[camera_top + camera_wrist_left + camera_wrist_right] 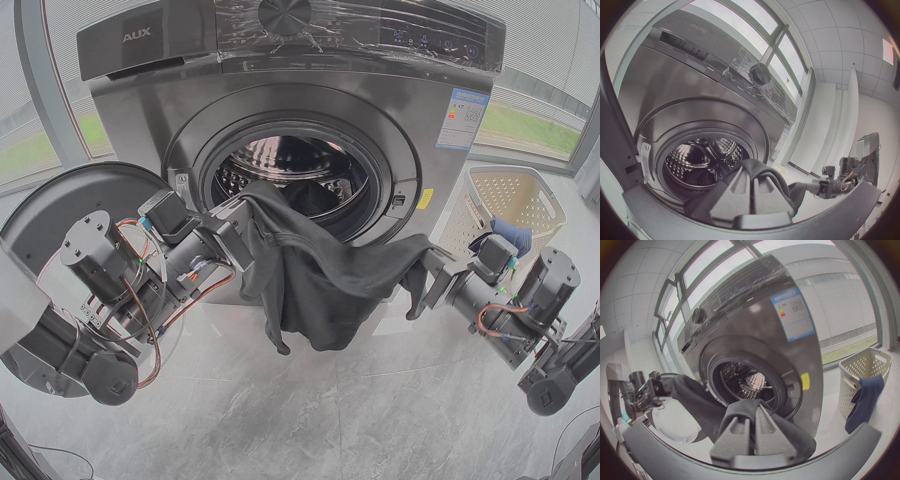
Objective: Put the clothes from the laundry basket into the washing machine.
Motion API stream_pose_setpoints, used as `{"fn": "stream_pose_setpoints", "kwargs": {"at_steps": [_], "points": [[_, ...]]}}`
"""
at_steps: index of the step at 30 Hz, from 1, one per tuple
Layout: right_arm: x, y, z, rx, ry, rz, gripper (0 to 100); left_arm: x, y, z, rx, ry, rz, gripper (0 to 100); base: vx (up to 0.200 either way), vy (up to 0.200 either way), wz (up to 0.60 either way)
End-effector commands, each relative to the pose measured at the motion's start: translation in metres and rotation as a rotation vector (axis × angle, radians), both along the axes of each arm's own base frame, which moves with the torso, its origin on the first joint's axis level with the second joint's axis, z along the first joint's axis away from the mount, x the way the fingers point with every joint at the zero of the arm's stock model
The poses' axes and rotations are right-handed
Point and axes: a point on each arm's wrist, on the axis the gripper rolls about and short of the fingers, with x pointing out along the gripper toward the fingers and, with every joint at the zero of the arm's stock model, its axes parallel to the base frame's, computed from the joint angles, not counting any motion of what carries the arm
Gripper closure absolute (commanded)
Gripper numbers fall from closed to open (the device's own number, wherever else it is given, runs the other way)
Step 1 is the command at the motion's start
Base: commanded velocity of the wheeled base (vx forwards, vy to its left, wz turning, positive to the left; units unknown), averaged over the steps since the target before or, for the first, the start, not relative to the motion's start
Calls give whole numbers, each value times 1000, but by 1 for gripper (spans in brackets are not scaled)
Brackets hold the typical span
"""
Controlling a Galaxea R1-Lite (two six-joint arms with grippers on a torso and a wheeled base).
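A black garment (319, 275) hangs stretched between my two grippers in front of the washing machine (294, 106). My left gripper (245, 206) is shut on one end of it, right at the lower left rim of the open drum (294, 178); that grip also appears in the left wrist view (752, 175). My right gripper (428, 262) is shut on the other end, lower and to the right of the opening, seen too in the right wrist view (753, 415). Dark clothing (309, 197) lies inside the drum. A blue garment (514, 234) drapes over the rim of the beige laundry basket (519, 200).
The round machine door (69, 200) stands swung open on the left, behind my left arm. The basket stands on the floor right of the machine by the window. Grey tiled floor (325, 406) stretches in front.
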Motion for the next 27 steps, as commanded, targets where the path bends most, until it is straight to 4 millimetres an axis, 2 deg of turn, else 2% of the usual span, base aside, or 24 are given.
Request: {"fn": "stream_pose_setpoints", "kwargs": {"at_steps": [1,5,10,16,20,24,27], "points": [[-15,13,-47,-102,171,67,0,8,-5,0,-7,-9,1,100,0,0,0],[-22,14,-83,-205,295,87,0,6,-4,4,-13,-19,1,100,0,0,0],[-23,16,-96,-241,338,97,0,3,-2,11,-24,-38,3,100,0,0,0],[-16,27,-117,-274,384,109,0,1,-2,13,-28,-44,-2,100,0,0,0],[-7,37,-121,-265,370,115,0,0,-3,13,-29,-45,-6,100,0,0,0],[23,58,-112,-201,276,108,0,-4,-5,15,-31,-49,-20,100,0,0,0],[34,68,-112,-182,247,113,0,-9,-5,19,-36,-59,-29,100,0,0,0]]}}
